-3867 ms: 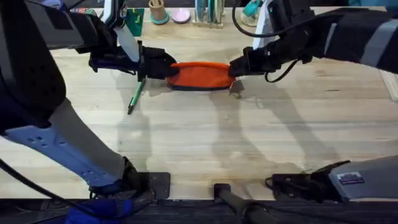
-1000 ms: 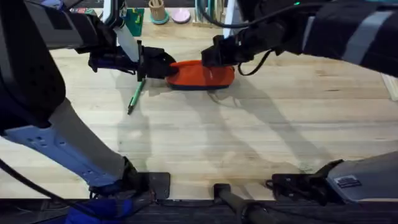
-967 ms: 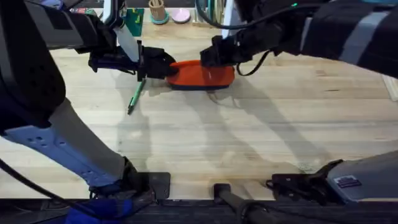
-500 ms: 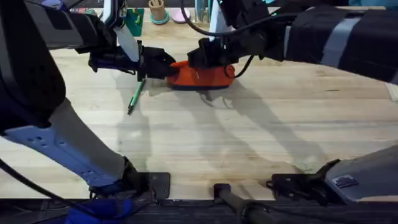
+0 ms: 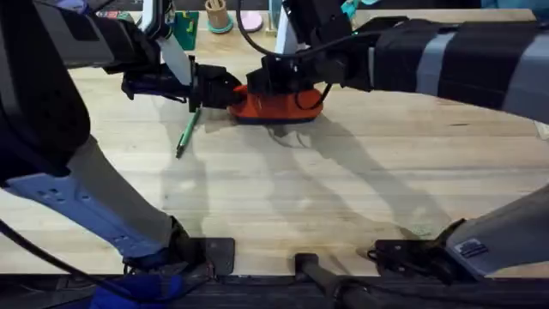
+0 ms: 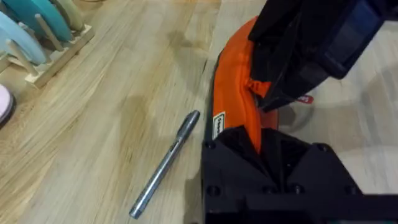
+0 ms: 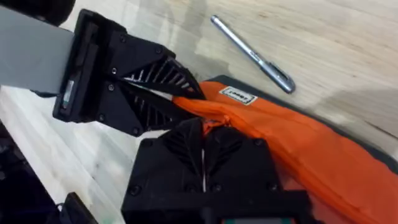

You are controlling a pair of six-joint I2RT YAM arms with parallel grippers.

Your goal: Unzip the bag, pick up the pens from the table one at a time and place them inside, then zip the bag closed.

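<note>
Right wrist view — right gripper (image 7: 203, 163) closed on the bag (image 7: 298, 146) zipper, left gripper (image 7: 180, 93) pinching the bag's end

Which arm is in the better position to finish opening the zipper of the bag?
The right: its gripper is shut on the zipper near the bag's left end, while the left gripper pinches that end.

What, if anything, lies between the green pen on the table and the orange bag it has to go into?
The left gripper, clamped on the bag's near end, sits between it and the green pen; otherwise just bare table.
</note>
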